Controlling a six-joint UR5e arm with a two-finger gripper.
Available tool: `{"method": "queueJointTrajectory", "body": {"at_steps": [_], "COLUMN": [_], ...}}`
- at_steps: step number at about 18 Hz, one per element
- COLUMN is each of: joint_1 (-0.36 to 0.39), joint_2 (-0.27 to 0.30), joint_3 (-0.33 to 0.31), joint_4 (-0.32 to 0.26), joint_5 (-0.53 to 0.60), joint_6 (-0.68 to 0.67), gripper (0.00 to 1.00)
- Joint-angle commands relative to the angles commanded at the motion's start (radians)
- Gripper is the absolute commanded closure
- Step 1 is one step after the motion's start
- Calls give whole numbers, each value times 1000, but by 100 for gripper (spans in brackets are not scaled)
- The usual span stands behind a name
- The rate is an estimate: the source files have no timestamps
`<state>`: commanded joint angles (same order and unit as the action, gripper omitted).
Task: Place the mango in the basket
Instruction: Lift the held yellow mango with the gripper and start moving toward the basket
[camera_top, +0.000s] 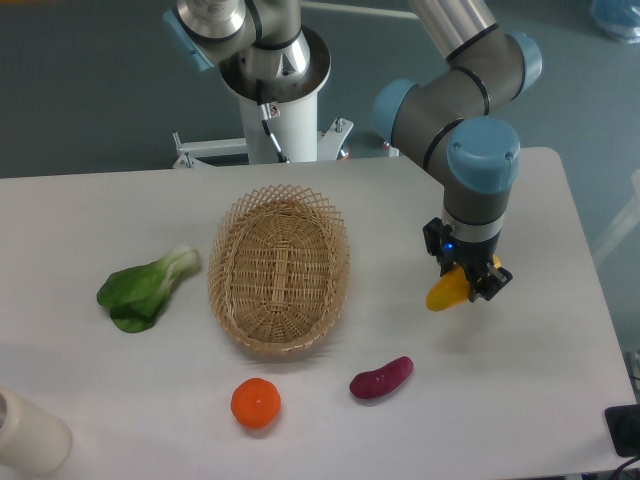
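From my remote station, the feed shows even, bright overhead light on the white surface (120, 220), with no harsh glare. Soft, faint shadows sit close under the basket (279, 270) and the orange fruit (255, 403). Focus is slightly soft throughout. The cylinder (28, 440) at 8 o'clock looks blurred, cropped by the frame edge.

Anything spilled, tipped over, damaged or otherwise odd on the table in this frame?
Nothing stands out. The basket sits upright and holds nothing, the gripper is closed on the mango to its right, and the leafy green, the orange and the sweet potato lie apart and whole on the table.
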<state>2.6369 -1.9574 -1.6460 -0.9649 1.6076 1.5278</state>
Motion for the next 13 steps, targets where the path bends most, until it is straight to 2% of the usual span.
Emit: {"method": "queueJointTrajectory", "body": {"at_steps": [9, 13], "joint_1": [-6, -15], "joint_2": [0, 11], "joint_3": [9, 3], "joint_4": [-3, -31], "joint_5": [-6, -40], "joint_6": [-9, -26], "gripper": [44, 45]}}
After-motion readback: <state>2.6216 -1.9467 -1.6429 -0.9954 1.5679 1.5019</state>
